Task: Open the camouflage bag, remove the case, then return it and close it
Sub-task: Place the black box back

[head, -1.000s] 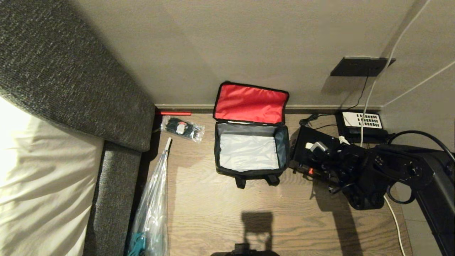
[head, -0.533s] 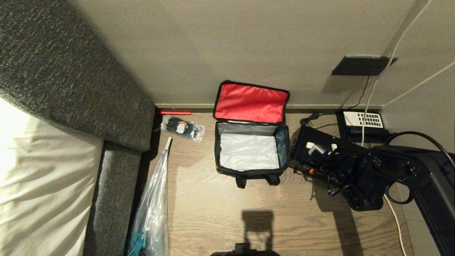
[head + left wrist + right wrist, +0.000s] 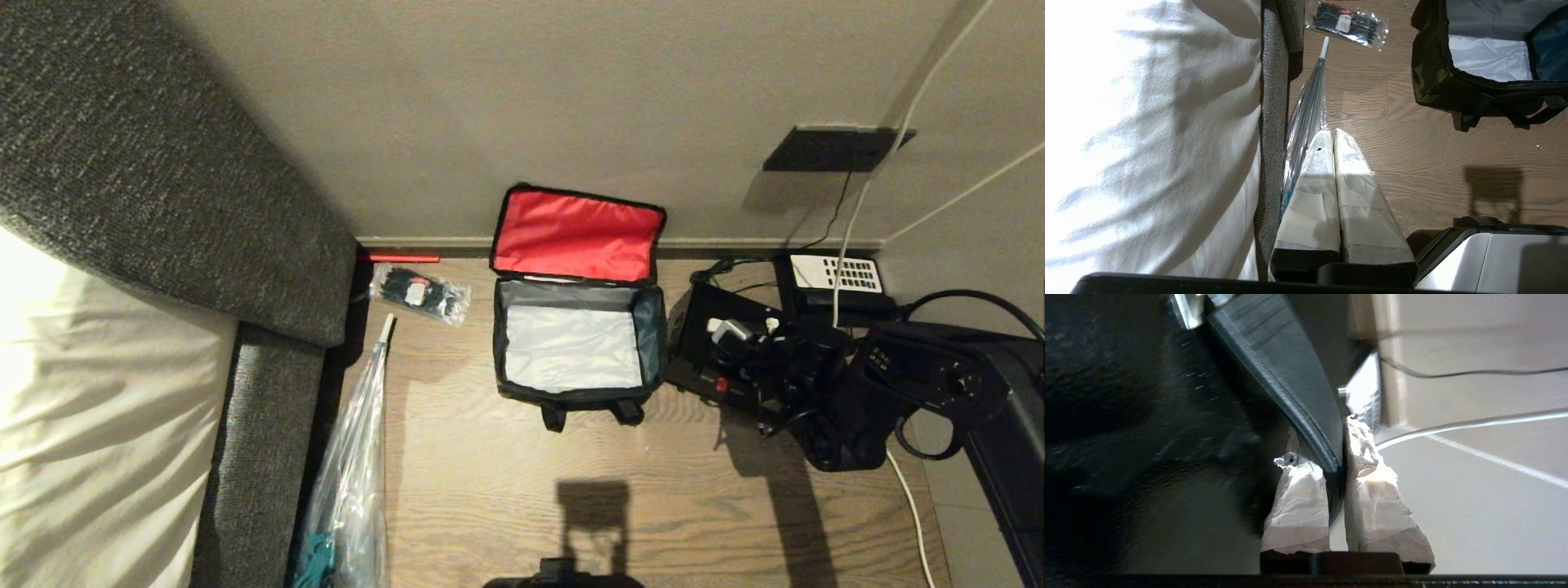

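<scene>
The camouflage bag [image 3: 575, 343] sits open on the wooden floor [image 3: 506, 490] against the far wall's skirting, its red-lined lid [image 3: 578, 235] folded up against the wall and its pale, crinkled lining bare, nothing showing inside; soft fabric walls, black edging, two black strap ends toward the near side; its long axis runs along the wall. Just beside its right-hand wall lies the black case [image 3: 709, 347], a hard, flat-sided box with a dull sheen; the right tool [image 3: 1336, 463] is clenched on the dark, curved handle of it, tape-wrapped fingers [image 3: 1367, 465] either side of the handle; so the bag's mouth lies to the left of the held case, and the return looks like a short carry leftward and down. The left tool [image 3: 1334, 139], closed and holding nothing, hangs parked near the sofa's edge, by a clear-wrapped umbrella [image 3: 1306, 118]; a telephone [image 3: 833, 278] rests in the far right corner.
</scene>
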You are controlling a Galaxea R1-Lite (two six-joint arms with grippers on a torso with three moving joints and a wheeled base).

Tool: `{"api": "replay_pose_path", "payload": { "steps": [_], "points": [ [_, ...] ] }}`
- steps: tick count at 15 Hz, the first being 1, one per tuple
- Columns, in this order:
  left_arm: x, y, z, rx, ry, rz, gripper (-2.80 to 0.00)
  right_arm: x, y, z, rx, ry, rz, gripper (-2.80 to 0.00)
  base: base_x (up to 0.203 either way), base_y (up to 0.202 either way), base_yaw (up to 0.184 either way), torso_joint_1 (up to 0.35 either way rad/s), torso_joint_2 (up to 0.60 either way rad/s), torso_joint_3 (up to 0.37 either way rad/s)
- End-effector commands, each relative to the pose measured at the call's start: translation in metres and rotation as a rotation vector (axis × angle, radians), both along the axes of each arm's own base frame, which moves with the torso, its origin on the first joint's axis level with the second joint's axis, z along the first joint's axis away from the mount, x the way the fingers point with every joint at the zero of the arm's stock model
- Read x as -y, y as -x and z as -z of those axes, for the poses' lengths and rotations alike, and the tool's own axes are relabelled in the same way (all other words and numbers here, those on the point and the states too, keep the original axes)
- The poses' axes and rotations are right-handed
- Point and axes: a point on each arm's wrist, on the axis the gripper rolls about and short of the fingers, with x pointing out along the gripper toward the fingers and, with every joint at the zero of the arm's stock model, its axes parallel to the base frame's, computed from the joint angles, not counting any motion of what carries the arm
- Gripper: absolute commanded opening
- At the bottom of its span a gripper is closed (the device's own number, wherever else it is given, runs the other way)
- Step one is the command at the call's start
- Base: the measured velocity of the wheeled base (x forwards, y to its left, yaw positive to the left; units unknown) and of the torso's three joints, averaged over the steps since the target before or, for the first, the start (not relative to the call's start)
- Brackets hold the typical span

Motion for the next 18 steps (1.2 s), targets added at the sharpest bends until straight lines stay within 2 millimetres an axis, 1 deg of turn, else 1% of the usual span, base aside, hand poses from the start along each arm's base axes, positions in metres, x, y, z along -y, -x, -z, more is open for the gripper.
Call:
{"api": "replay_pose_path", "payload": {
  "steps": [1, 4, 11, 14, 15, 18],
  "points": [
    [0.000, 0.000, 0.000, 0.000, -0.001, 0.000, -2.80, -0.002, 0.003, -0.038, 0.085, 0.032, 0.001, -2.80, 0.000, 0.000, 0.000, 0.000, 0.00, 0.000],
    [0.000, 0.000, 0.000, 0.000, -0.001, 0.000, -2.80, -0.001, 0.005, -0.064, 0.139, 0.057, 0.008, -2.80, 0.000, 0.000, 0.000, 0.000, 0.00, 0.000],
    [0.000, 0.000, 0.000, 0.000, -0.001, 0.000, -2.80, 0.000, 0.018, -0.107, 0.214, 0.089, 0.018, -2.80, 0.000, 0.000, 0.000, 0.000, 0.00, 0.000],
    [0.000, 0.000, 0.000, 0.000, -0.001, 0.000, -2.80, 0.003, 0.027, -0.126, 0.243, 0.096, 0.034, -2.80, 0.000, 0.000, 0.000, 0.000, 0.00, 0.000],
    [0.000, 0.000, 0.000, 0.000, -0.001, 0.000, -2.80, 0.003, 0.032, -0.137, 0.261, 0.112, 0.041, -2.80, 0.000, 0.000, 0.000, 0.000, 0.00, 0.000],
    [0.000, 0.000, 0.000, 0.000, -0.001, 0.000, -2.80, 0.003, 0.042, -0.161, 0.305, 0.145, 0.053, -2.80, 0.000, 0.000, 0.000, 0.000, 0.00, 0.000]
  ]
}}
